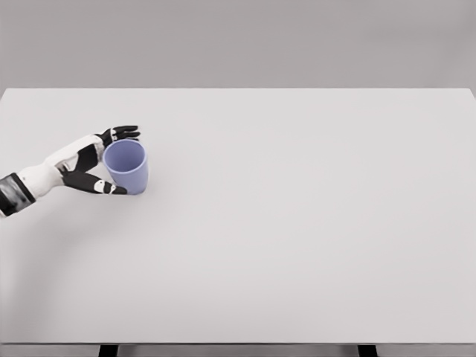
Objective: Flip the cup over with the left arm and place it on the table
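**Cup upright, hand around it**

The blue cup (126,166) is at the left side of the white tabletop (297,223), with its open mouth facing up. The left hand (95,161) comes from the left edge and holds it: the fingers (123,133) lie behind the rim and the thumb (104,187) is in front, near the base. The cup seems to rest on the surface or just above it; I cannot tell which. I judge this is the placing step. Next, the hand should loosen gently and move away sideways without tipping the cup.
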Tool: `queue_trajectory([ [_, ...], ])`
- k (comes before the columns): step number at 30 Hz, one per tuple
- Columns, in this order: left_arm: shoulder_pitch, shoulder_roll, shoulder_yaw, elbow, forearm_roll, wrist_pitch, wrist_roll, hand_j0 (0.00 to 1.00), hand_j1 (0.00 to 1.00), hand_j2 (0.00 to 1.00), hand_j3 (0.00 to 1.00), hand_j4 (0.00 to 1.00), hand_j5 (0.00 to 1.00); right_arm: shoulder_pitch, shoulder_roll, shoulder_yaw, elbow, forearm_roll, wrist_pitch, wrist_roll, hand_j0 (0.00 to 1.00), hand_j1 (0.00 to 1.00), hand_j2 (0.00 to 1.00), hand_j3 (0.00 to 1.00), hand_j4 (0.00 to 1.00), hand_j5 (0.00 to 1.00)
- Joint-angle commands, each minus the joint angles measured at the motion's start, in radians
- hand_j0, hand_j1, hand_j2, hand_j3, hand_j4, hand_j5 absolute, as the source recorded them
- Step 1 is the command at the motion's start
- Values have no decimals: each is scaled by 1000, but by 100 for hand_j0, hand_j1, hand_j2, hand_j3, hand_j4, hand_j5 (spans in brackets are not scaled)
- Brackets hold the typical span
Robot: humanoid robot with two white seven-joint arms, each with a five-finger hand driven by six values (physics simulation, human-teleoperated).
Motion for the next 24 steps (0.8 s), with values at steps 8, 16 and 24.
queue_trajectory([
  [8,0,39,35,-16,12,0,0,100,100,100,100,100,100,0,0,0,0,0,0,0,100,100,100,100,100,100],
  [16,-2,61,51,-19,12,0,0,100,100,100,100,100,100,0,0,0,0,0,0,0,100,100,100,100,100,100],
  [24,3,208,74,-178,8,-23,0,100,100,100,100,100,100,0,0,0,0,0,0,0,100,100,100,100,100,100],
])
